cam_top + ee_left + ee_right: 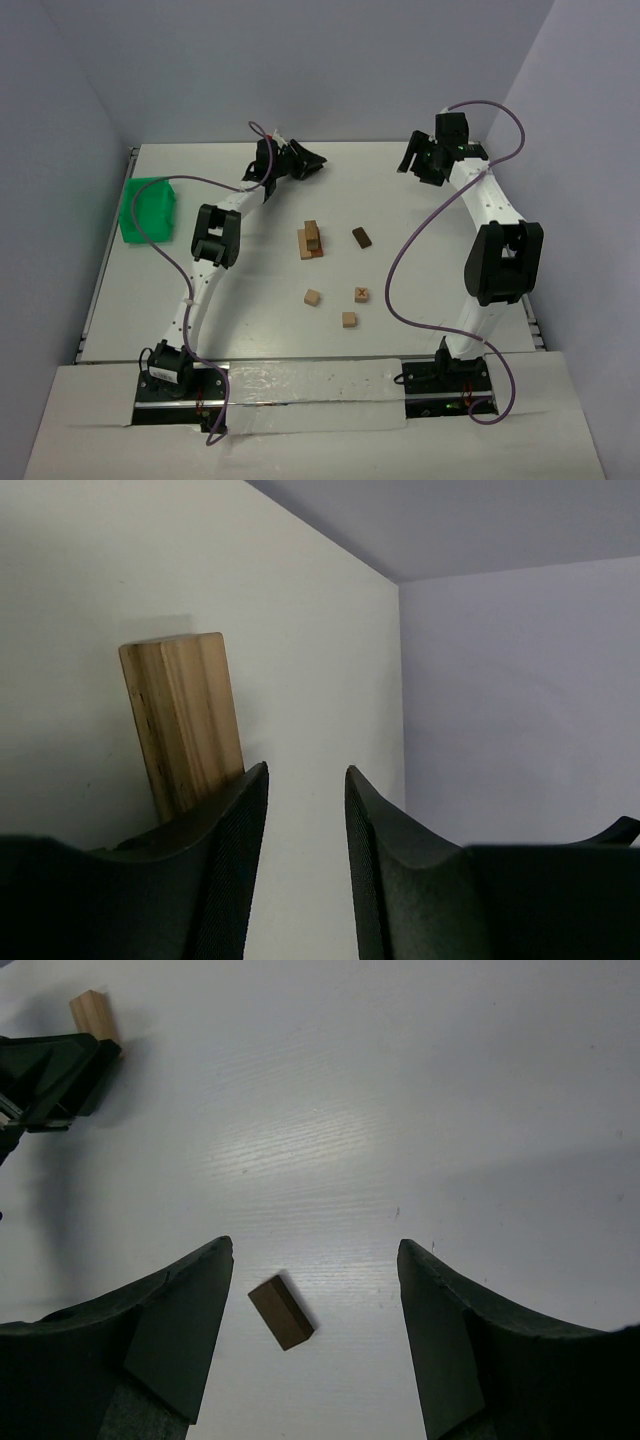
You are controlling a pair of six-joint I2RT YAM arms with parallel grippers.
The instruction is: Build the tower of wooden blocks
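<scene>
White table [250,335], lavender walls [300,60], wood blocks [313,297] scattered mid-table, left tool [306,772] slightly parted, right tool [315,1248] spread wide, both empty.

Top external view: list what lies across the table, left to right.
Green tray → tower → X block → right gripper.

Matt wood block [185,720], smooth glossy table [450,1080]
</scene>
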